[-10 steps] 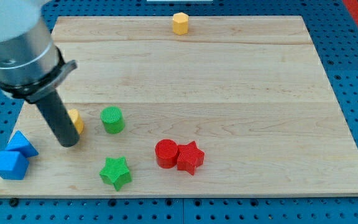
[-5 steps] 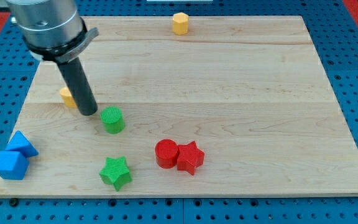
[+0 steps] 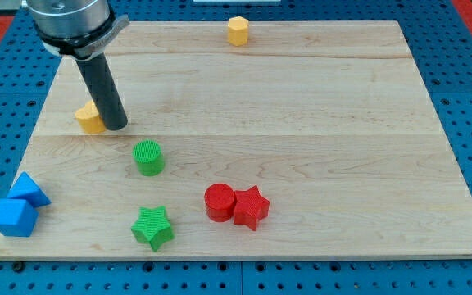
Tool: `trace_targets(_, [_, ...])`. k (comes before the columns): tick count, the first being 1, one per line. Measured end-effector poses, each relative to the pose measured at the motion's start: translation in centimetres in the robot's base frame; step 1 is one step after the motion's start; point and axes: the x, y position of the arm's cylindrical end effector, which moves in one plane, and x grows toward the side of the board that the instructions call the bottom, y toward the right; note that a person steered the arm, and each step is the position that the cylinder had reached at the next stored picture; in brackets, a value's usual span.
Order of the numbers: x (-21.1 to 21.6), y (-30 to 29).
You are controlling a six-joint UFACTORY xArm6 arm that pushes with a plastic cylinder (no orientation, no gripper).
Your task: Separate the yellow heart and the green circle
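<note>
The yellow heart [image 3: 89,119] lies on the wooden board near its left side, partly hidden by my rod. My tip [image 3: 115,126] rests right against the heart's right side. The green circle [image 3: 147,157] stands apart, below and to the right of my tip, about a block's width away from it.
A green star [image 3: 153,227] lies near the bottom edge. A red circle [image 3: 218,201] and a red star [image 3: 251,207] touch each other at bottom centre. Two blue blocks [image 3: 20,206] sit on the board's bottom-left corner. A yellow hexagon [image 3: 237,30] sits at the top edge.
My tip swung from the lower left around to the heart's right side and moved up the board. The yellow heart has been pushed up and left, away from the green circle, which stayed put.
</note>
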Motion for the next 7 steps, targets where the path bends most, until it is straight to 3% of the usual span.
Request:
trace_targets(6, [-0.7,-5.3])
trace_targets(7, [-4.6,0.4])
